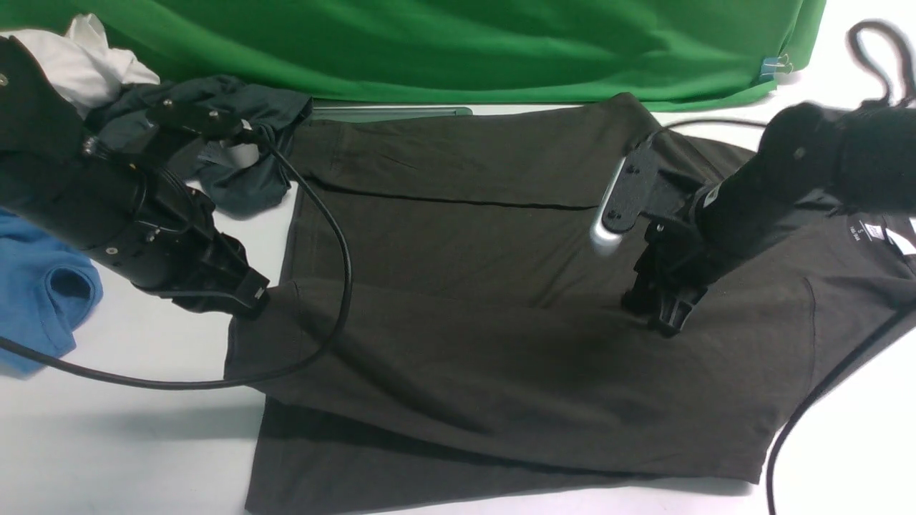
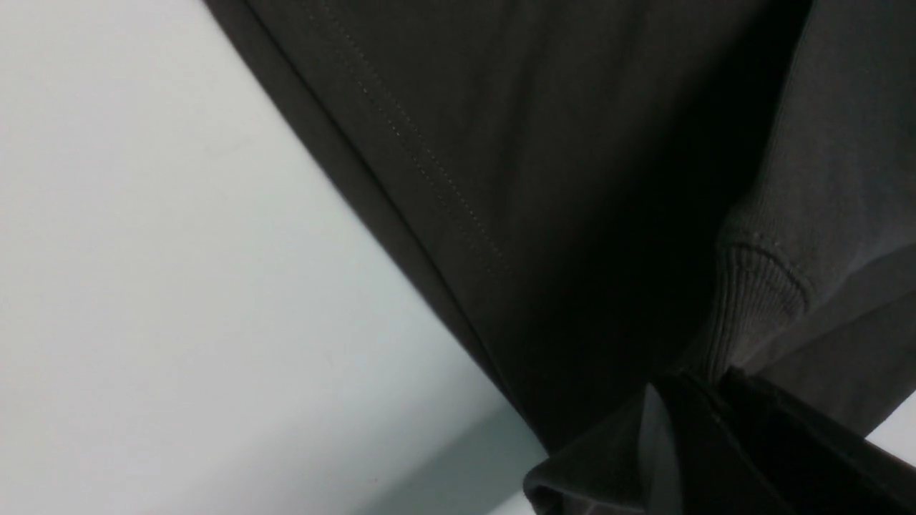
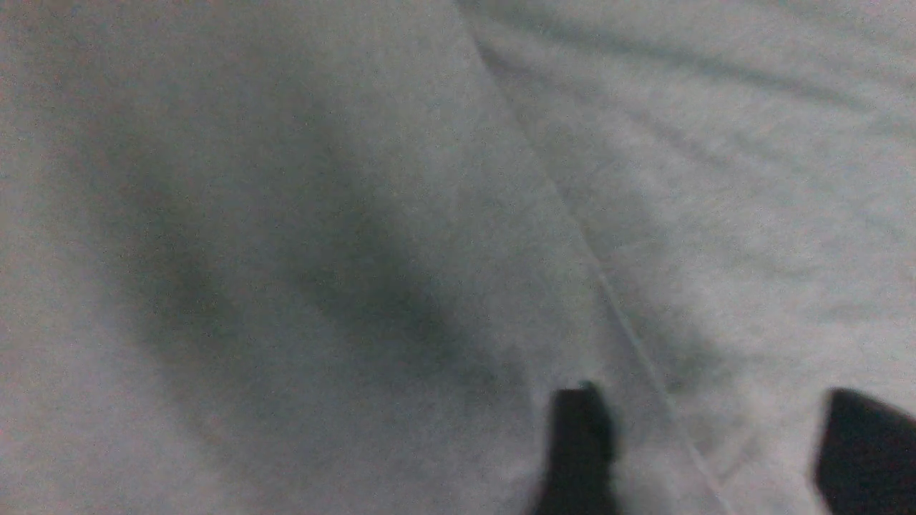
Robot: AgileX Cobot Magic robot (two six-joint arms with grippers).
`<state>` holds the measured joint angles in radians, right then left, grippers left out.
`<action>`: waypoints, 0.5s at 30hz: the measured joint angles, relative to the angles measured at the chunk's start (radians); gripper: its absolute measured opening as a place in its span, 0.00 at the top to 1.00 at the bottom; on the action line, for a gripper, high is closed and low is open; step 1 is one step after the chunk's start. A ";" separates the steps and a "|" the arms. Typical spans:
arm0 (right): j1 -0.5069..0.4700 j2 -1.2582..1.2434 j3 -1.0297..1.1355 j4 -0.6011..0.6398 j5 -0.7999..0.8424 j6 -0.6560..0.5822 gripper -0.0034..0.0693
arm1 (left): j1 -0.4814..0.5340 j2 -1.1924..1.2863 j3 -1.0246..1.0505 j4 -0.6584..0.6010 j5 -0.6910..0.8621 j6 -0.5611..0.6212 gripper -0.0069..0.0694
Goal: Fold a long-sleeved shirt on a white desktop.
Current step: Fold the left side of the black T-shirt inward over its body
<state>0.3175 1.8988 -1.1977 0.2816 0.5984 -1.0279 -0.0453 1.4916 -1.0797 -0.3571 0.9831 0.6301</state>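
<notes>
The long-sleeved shirt lies spread over the white desktop, very dark brown-black, with its neck label at the right. One sleeve lies folded across the body. At the shirt's left edge my left gripper is shut on the fabric. In the left wrist view the ribbed cuff runs into the closed left gripper, beside the hem and the bare desktop. My right gripper hovers over the shirt's right-middle, open. In the right wrist view the right gripper shows only fabric between its fingertips.
A charcoal-grey garment, a white cloth and a blue T-shirt lie at the left. The green backdrop hangs behind. A black cable loops over the shirt's left part. Another cable runs along the right.
</notes>
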 joint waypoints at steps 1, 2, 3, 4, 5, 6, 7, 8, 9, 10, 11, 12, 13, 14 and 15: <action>0.000 0.014 0.000 0.000 -0.012 0.000 0.25 | 0.000 0.000 0.000 0.000 0.000 0.000 0.86; 0.000 0.025 0.000 0.000 -0.021 -0.001 0.21 | 0.000 0.000 0.000 0.000 0.000 0.000 0.86; 0.000 0.036 0.000 -0.001 -0.027 -0.001 0.20 | 0.000 0.000 0.000 0.000 -0.001 0.000 0.86; 0.000 0.046 0.000 0.002 -0.030 -0.001 0.21 | 0.000 0.000 0.000 0.000 -0.002 0.000 0.86; 0.000 0.048 -0.001 0.003 -0.034 0.000 0.22 | 0.000 0.000 0.000 0.000 -0.004 0.000 0.86; 0.000 0.048 -0.001 0.003 -0.034 0.000 0.23 | 0.000 0.000 0.000 0.000 -0.004 0.000 0.86; 0.000 0.051 -0.001 0.004 -0.031 0.000 0.26 | 0.000 0.000 0.000 0.000 -0.005 0.000 0.86; 0.000 0.052 -0.001 0.006 -0.027 0.000 0.29 | 0.000 0.000 0.000 0.000 -0.006 0.004 0.86; 0.000 0.055 -0.002 0.010 -0.019 0.000 0.35 | 0.000 0.000 0.000 0.000 -0.006 0.004 0.86; 0.000 0.055 -0.002 0.015 -0.008 0.000 0.41 | 0.000 0.000 0.000 0.000 -0.007 0.004 0.86; 0.000 0.055 -0.002 0.020 0.001 0.000 0.47 | 0.000 0.000 0.000 0.000 -0.007 0.004 0.86; 0.000 0.055 -0.003 0.021 0.006 0.000 0.49 | 0.000 0.000 0.000 0.000 -0.007 0.004 0.86; 0.000 0.056 -0.004 0.027 0.025 0.000 0.58 | 0.000 0.000 0.000 0.000 -0.007 0.004 0.86; 0.000 0.056 -0.004 0.029 0.035 0.000 0.63 | 0.000 0.000 0.000 0.000 -0.007 0.004 0.86; 0.000 0.056 -0.005 0.029 0.042 0.000 0.67 | 0.000 0.000 0.000 0.000 -0.007 0.004 0.86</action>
<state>0.3175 1.9546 -1.2023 0.3107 0.6404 -1.0277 -0.0453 1.4916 -1.0797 -0.3571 0.9761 0.6343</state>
